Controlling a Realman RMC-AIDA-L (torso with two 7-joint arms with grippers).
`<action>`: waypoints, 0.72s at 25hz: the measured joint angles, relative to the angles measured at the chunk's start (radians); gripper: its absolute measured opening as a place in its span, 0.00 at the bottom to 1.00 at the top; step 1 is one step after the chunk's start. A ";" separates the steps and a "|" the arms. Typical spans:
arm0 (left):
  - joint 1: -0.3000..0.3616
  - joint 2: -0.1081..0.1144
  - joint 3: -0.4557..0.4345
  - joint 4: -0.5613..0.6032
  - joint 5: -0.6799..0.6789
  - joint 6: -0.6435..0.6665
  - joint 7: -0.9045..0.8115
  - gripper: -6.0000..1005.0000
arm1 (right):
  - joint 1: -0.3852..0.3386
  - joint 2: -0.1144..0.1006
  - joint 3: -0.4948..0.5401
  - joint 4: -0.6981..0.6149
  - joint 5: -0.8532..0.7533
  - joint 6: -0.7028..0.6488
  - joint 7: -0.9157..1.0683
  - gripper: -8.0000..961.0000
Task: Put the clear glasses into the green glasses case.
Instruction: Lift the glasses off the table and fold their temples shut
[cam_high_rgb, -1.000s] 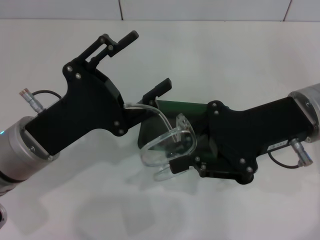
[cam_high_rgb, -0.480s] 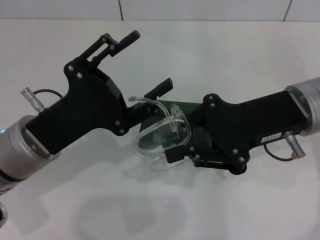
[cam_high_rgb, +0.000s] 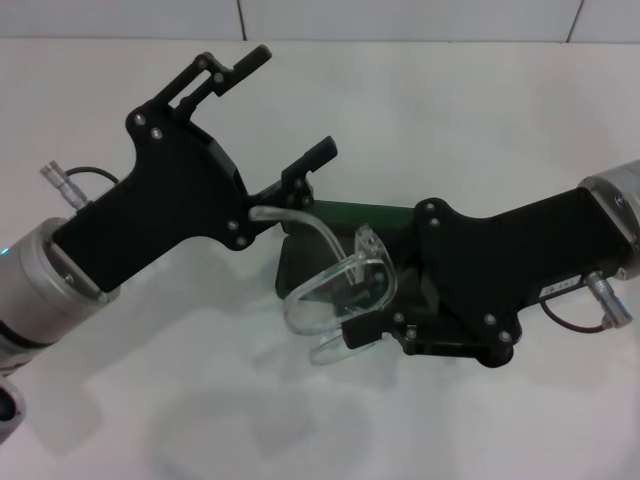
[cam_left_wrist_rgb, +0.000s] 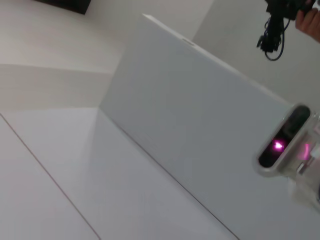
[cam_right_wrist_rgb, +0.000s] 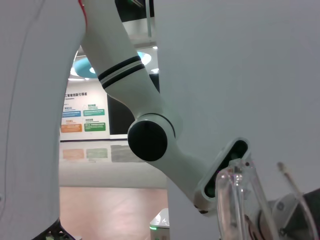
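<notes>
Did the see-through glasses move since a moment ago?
Yes. The clear glasses, held by the right gripper, dropped back down toward the robot against the green glasses case, after rising half a second ago.

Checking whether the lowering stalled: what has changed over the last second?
Little net change: the right gripper, shut on the clear glasses, rose toward the far side half a second ago, then came back over the green glasses case. The left gripper, open, shifted slightly away. The case stayed put.

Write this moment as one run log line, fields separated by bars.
right gripper: holds clear glasses | glasses: above open green glasses case, not seated | left gripper: open, beside case, holds nothing
</notes>
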 joint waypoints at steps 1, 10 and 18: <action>-0.003 0.000 0.001 0.001 0.000 -0.003 0.000 0.70 | 0.000 0.000 -0.001 0.000 0.000 -0.001 0.000 0.18; -0.023 -0.002 0.019 0.003 0.006 0.000 0.001 0.70 | 0.017 0.006 -0.008 0.020 -0.005 0.021 -0.007 0.19; -0.024 -0.002 0.034 0.003 0.001 0.003 0.007 0.70 | 0.031 0.008 -0.009 0.036 -0.004 0.059 -0.002 0.19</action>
